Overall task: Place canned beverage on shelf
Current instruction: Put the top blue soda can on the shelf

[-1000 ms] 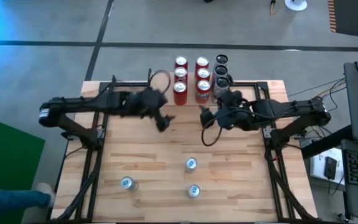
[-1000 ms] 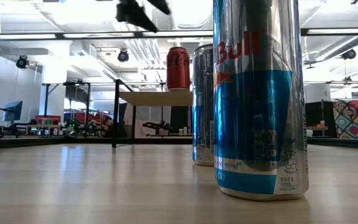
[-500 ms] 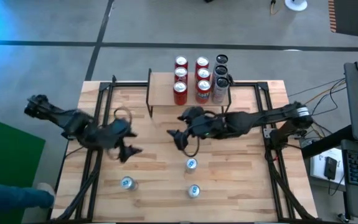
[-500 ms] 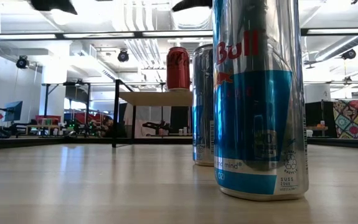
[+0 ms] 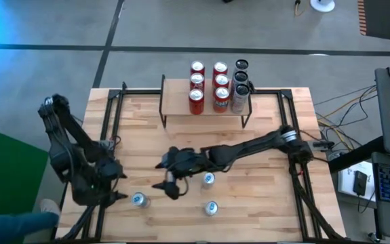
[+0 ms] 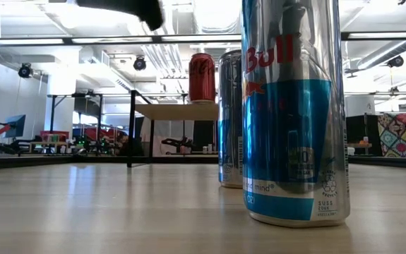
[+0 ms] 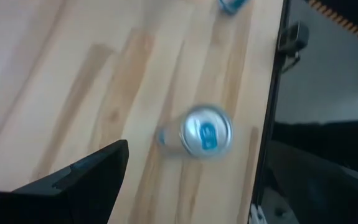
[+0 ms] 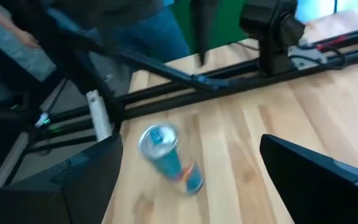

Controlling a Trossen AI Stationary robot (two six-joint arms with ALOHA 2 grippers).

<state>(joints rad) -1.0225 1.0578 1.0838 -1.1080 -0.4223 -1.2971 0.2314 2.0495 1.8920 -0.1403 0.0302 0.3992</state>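
Note:
The shelf (image 5: pixel 205 103) stands at the table's far edge and carries several cans, red and silver; in the low view a red can (image 6: pixel 202 77) stands on its plank. Three blue-and-silver cans stand upright on the tabletop: near left (image 5: pixel 138 199), middle (image 5: pixel 208 179) and near middle (image 5: pixel 210 208). My left gripper (image 5: pixel 117 187) hangs open above the table's left side, just left of the near-left can (image 7: pixel 205 134). My right gripper (image 5: pixel 165 180) reaches across to the table's middle, open, between the near-left and middle cans. Its fingers (image 8: pixel 98 168) stand wide apart, with the near-left can (image 8: pixel 166 155) ahead of them.
Black frame rails (image 5: pixel 106 135) run along the table's left and right sides. A person's blue-clad leg (image 5: pixel 11 218) shows beside the near left corner. In the low view one can (image 6: pixel 294 113) stands close to the camera and another (image 6: pixel 229 120) behind it.
My left gripper has swung from beside the shelf toward the table's left and near edges and come down a little, turning as it went. My right gripper has stretched from the far right toward the table's middle and near edge, tipping up closer to level. Both stay open. The cans have not moved.

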